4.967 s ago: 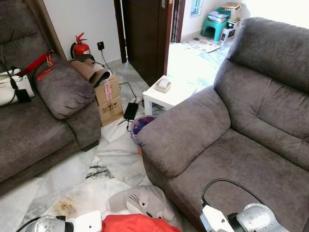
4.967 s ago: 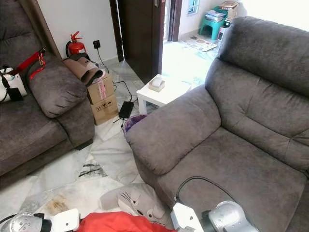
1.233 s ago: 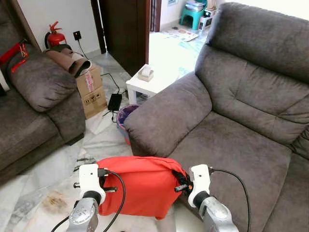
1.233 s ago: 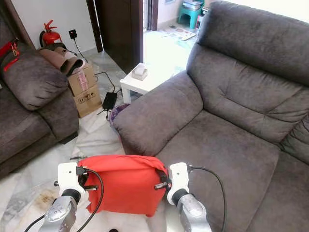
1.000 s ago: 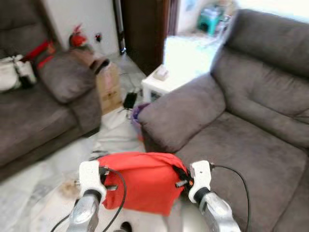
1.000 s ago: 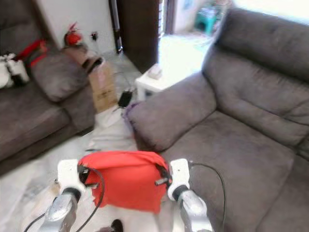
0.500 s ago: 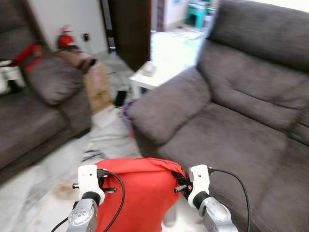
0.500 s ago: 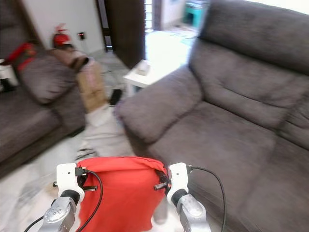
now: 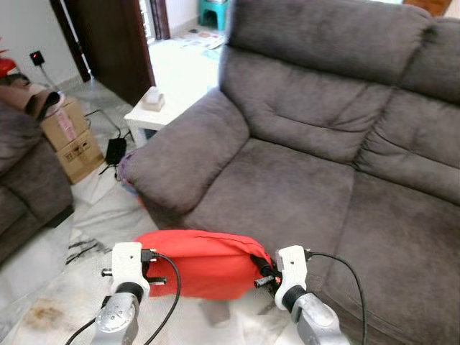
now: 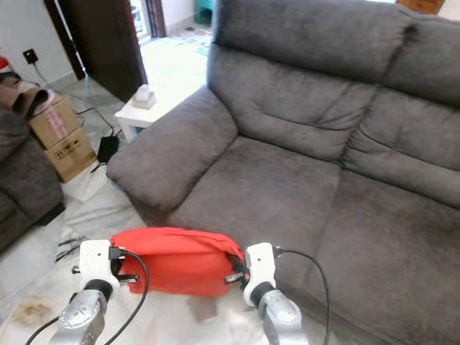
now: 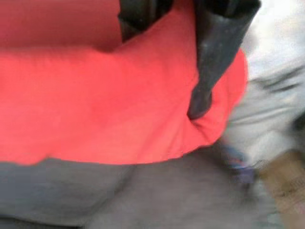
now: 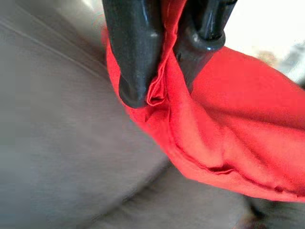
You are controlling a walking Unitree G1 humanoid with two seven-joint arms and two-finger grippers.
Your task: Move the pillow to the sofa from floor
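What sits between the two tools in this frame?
The red fabric pillow, pinched by the left tool and right tool at opposite ends, in the left eye view.

A home living room: big grey fabric sofa, a second grey sofa's armrest, pale marble floor tiles, small white side table, stacked cardboard boxes, dark wooden door opening onto a sunlit room.

I see a dark grey fabric sofa on a pale marble floor. Beside its armrest stands a small white side table; stacked cardboard boxes sit near a second grey sofa. A dark wooden door adjoins a brightly daylit doorway.
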